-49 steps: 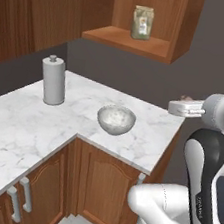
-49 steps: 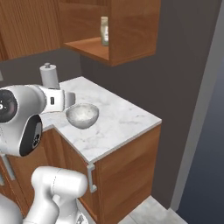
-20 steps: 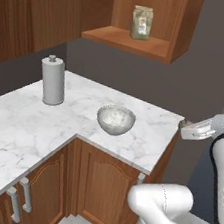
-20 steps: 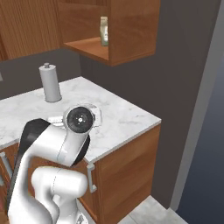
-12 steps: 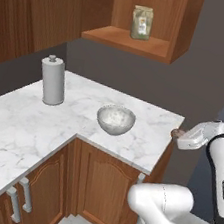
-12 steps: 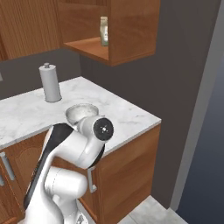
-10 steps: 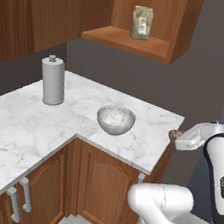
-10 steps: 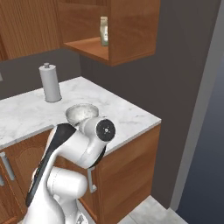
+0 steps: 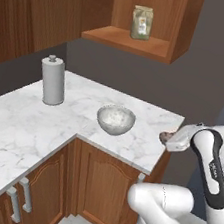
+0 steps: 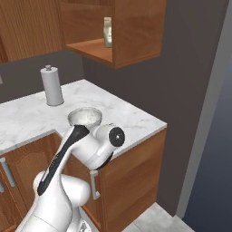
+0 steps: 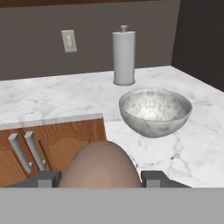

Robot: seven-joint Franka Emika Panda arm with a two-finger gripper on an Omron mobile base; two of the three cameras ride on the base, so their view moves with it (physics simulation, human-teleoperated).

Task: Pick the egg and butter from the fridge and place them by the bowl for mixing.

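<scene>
Near to far. The tool (image 11: pixel 99 178) grips the egg (image 11: pixel 99 164), a dull brown ball between its two dark fingertips (image 11: pixel 43 178), held just off the worktop (image 9: pixel 146 134) edge. The white arm bends at the elbow, forearm level, hand aimed across the marble. Beyond stands the bowl (image 11: pixel 155 111), upright, mouth up. Farther back rises a grey-white roll (image 11: pixel 124 54), long axis vertical. A jar (image 9: pixel 141 22) sits on the wall shelf; its label is unreadable.
</scene>
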